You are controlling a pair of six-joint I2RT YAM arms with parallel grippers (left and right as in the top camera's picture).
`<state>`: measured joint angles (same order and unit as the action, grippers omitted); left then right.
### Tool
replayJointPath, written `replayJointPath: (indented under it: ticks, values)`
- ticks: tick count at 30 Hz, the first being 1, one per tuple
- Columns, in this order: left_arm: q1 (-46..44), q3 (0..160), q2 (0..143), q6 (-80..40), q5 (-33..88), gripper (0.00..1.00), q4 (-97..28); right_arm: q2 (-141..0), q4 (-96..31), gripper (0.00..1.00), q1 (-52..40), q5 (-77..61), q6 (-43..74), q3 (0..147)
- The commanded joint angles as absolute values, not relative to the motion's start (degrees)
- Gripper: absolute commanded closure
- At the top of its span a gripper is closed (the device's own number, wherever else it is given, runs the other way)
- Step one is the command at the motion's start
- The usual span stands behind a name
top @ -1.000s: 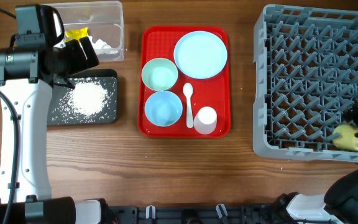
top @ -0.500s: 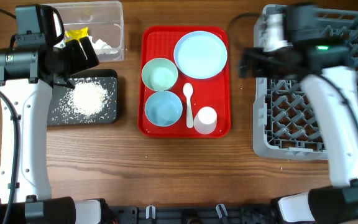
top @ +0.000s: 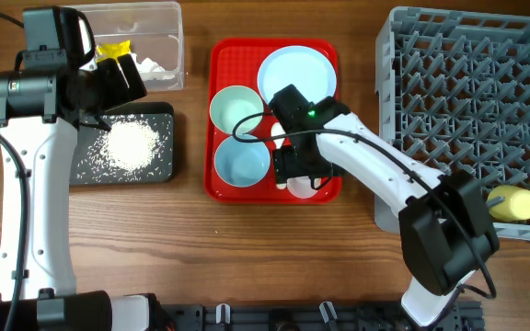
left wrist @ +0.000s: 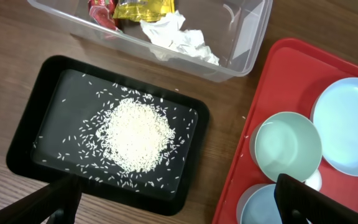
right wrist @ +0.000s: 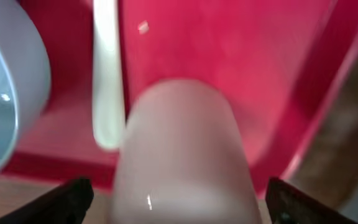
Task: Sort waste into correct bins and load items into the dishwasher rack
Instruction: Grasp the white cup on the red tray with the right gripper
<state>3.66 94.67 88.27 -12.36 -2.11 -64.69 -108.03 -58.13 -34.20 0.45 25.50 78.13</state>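
My right gripper (top: 294,167) is open over the red tray, its fingers on either side of the white cup (right wrist: 185,155), with gaps on both sides. The white spoon (right wrist: 107,74) lies just left of the cup, and the light blue bowl (top: 240,161) is further left. The pale green bowl (top: 235,110) and light blue plate (top: 293,66) sit behind. The yellow cup (top: 513,202) lies in the grey dishwasher rack (top: 467,74). My left gripper (left wrist: 179,204) is open and empty above the black tray (left wrist: 48,112) of rice (left wrist: 135,134).
The clear tub (top: 159,28) at the back left holds red and yellow wrappers (left wrist: 143,7) and white tissue (left wrist: 179,38). The flat red serving tray (top: 224,188) lies between the bins and the rack. My right arm stretches from the front right across the rack's near left corner.
My right arm has swung from the rack's front right corner over to the red tray, leaving the yellow cup in the rack. It now straddles the white cup. The left arm has not moved.
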Motion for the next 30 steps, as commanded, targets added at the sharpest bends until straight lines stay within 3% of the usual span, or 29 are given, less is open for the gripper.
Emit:
replayJointPath:
  ticks: [1, 12, 15, 16, 17, 22, 26, 28, 30]
  values:
    - [3.7, 94.6, 88.0, -12.9, -2.7, 0.00, -64.6, -108.4, -55.7, 0.15, -34.1, 1.0, 25.5, 75.9]
    - [3.7, 94.6, 88.0, -12.9, -2.7, 0.00, -64.6, -108.4, -52.0, 0.41, -32.8, -1.3, 25.8, 72.4]
    - [3.7, 94.6, 88.0, -12.9, -2.7, 0.00, -64.6, -107.7, -52.8, 0.38, -31.1, -1.3, 23.9, 73.6]
    - [3.7, 94.6, 88.0, -12.9, -2.7, 0.00, -64.6, -107.7, -52.5, 0.27, -30.4, -1.3, 22.4, 73.6]
    - [3.7, 94.6, 88.0, -12.9, -2.7, 0.00, -64.6, -107.7, -52.4, 0.25, -30.3, -1.3, 22.2, 73.6]
    - [3.7, 94.6, 88.0, -12.9, -2.7, 0.00, -64.6, -107.7, -50.6, 0.23, -30.3, -1.3, 21.3, 73.5]
    - [3.7, 94.6, 88.0, -12.9, -2.7, 0.00, -64.6, -108.4, -48.4, 0.11, -30.4, 0.1, 19.5, 73.4]
    - [3.7, 94.6, 88.0, -12.9, -2.7, 0.00, -64.6, -108.4, -47.9, 0.11, -30.3, 0.6, 19.5, 73.4]
    - [3.7, 94.6, 88.0, -12.9, -2.7, 0.00, -64.6, -108.4, -47.9, 0.17, -30.3, 0.6, 19.5, 73.4]
